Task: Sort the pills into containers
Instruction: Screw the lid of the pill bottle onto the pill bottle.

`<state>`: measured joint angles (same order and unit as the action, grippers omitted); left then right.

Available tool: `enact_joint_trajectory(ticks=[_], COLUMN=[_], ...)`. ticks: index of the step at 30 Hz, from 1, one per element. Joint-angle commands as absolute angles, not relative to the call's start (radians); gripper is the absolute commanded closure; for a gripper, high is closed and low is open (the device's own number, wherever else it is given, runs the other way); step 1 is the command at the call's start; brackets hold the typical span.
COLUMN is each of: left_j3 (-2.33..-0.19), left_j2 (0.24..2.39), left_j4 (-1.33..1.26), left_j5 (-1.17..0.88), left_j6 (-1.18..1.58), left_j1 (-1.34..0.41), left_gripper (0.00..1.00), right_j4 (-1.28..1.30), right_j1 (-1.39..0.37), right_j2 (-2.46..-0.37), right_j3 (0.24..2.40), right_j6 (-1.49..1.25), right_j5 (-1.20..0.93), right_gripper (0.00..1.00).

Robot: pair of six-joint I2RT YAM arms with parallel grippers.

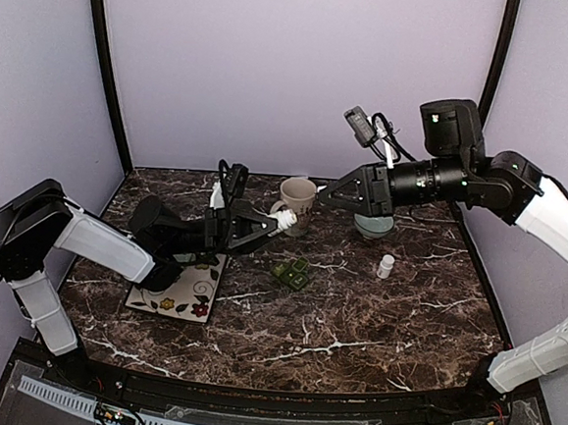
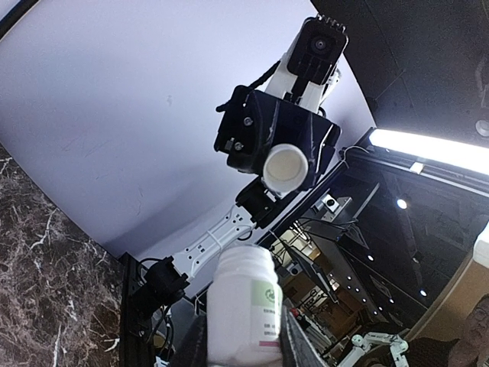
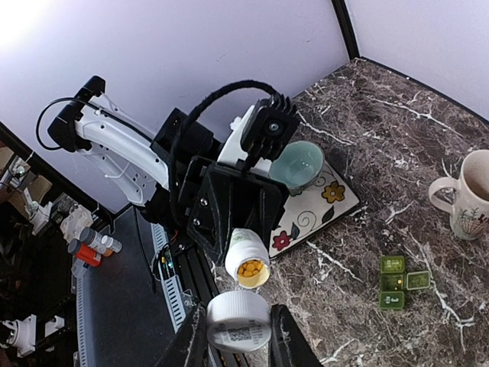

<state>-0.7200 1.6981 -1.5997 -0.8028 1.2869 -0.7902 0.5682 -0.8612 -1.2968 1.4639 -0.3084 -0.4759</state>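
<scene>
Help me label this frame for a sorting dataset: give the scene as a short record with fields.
left gripper: shut on open white bottle, mouth facing the right arm
bottle contents: yellow pills at the mouth
right gripper: shut on white cap
pill box: on the table, apart from both grippers, contents too small to tell
mug: upright, behind the pill box

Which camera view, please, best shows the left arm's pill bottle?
Right wrist: it looks into the open pill bottle, yellow pills visible. Left wrist shows its labelled side; top external, a white speck near the mug.
</scene>
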Motion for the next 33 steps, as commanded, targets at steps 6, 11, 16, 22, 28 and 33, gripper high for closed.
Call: enact_joint_trajectory(ticks=[6,11,16,22,28,33], left_j3=[-0.766,-0.791,-0.814,-0.83,-0.838,-0.842], left_j2=[1.704,1.716,1.729,1.738,1.741,1.744], left_j4=[-1.741,-1.741,-1.741,-1.741,-1.741,-1.741], left_j5=[-0.888,-0.908,-0.916,-0.922,-0.926,-0.927], left_j6=[1.346,1.365,1.376,1.385,1.391,1.394], left_j1=[-0.769,-0.764,-0.762,-0.761,-0.762,-0.761], left_gripper=[1.0,1.0,1.0,1.0,1.0,1.0], right_j4=[0.569,0.566,0.554,0.529,0.528,0.526], right_j1=[-0.882,-0.882,-0.883,-0.885,-0.893,-0.896], right_j2=[-1.334,-1.349,-1.359,-1.367,-1.379,-1.384], right_j3=[1.473,1.47,1.462,1.448,1.444,1.444], right_j6=[-0.293,-0.284,-0.288,-0.301,-0.305,-0.307], right_j5=[-0.506,-0.512,-0.52,-0.543,-0.55,-0.551], right_gripper=[1.0,1.0,1.0,1.0,1.0,1.0])
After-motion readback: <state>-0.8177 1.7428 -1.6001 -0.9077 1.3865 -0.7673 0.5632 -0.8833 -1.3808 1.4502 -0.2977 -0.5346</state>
